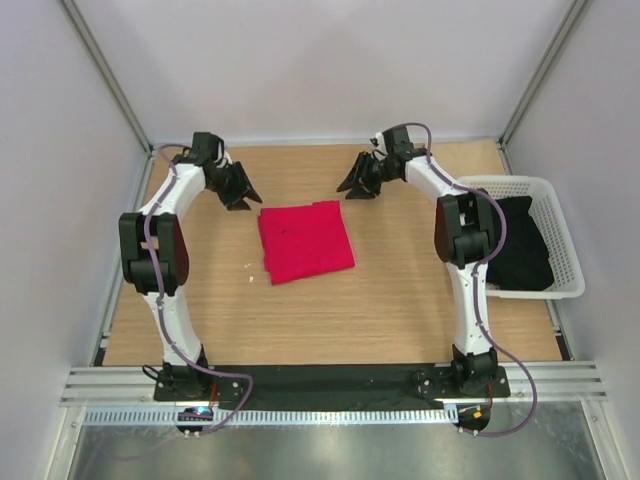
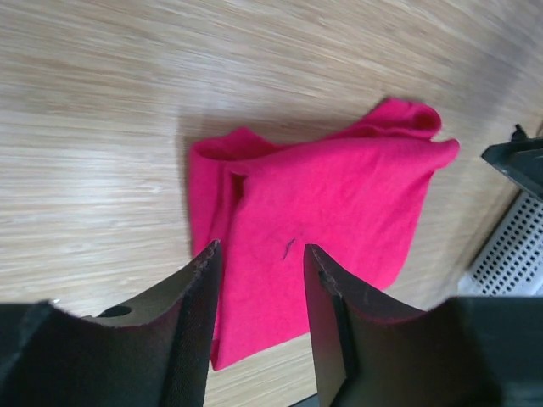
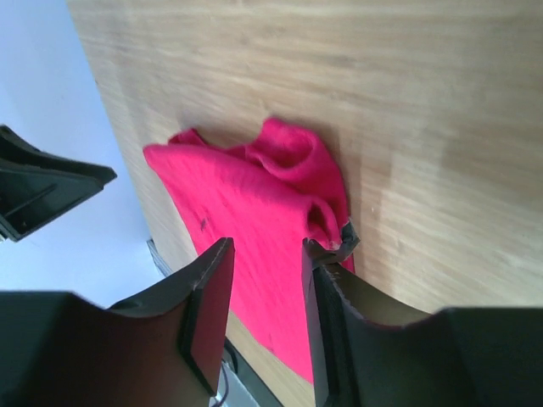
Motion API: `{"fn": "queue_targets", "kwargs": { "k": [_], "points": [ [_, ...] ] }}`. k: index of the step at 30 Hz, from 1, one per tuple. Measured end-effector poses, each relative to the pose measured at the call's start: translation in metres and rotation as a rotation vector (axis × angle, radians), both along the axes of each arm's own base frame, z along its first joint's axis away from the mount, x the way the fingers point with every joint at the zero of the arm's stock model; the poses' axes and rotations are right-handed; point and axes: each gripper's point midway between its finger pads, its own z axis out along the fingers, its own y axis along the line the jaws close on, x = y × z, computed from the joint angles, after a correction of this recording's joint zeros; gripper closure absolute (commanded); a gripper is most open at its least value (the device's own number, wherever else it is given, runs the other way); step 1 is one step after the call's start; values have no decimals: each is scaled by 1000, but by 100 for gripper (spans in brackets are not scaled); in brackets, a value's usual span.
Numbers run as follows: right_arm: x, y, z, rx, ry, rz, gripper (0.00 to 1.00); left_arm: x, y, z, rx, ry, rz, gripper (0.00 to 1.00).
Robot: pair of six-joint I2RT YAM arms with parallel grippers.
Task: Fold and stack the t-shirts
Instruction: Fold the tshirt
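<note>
the red t-shirt (image 1: 305, 242) lies flat on the counter (image 1: 380, 310), doubled into a rough square. the wrist views show one corner rumpled and bunched. the left fingers (image 1: 240, 192) hang just beyond the shirt's far left corner and the right fingers (image 1: 357, 182) beyond its far right corner. both pairs stand partly spread with nothing between them, clear of the cloth.

the shirt looks light and limp, with no stiffness of its own, so it should sag from any pinch and likely slide easily over the smooth wood grain. it is not fragile, but the layers may shift apart if only the top one is caught. the best hold is probably at two corners of one edge, each pinch taking every layer, so that the cloth hangs straight. a grab in the middle would likely only bunch it.

to the right of the shirt, well apart from it, sits a white lattice basket (image 1: 565, 290). a heap of dark cloth (image 1: 520, 255) fills much of it. whether that is one garment or several cannot be told.
</note>
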Motion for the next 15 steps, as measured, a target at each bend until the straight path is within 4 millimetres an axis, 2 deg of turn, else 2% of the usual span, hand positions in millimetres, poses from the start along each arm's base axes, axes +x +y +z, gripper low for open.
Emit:
{"fn": "queue_targets", "kwargs": {
  "k": [1,5,10,15],
  "points": [
    [-5,-1,0,-4,-2,11,60,0,-3,0,-17,-8,-10,62],
    [-19,1,-6,19,7,40,86,-12,-17,-13,-101,2,-21,70],
    [-27,9,-16,73,38,45,91,-20,-40,-21,-176,34,-22,74],
    [-16,30,-23,126,-7,63,91,-16,-59,-16,-203,8,-37,74]
  ]
}}
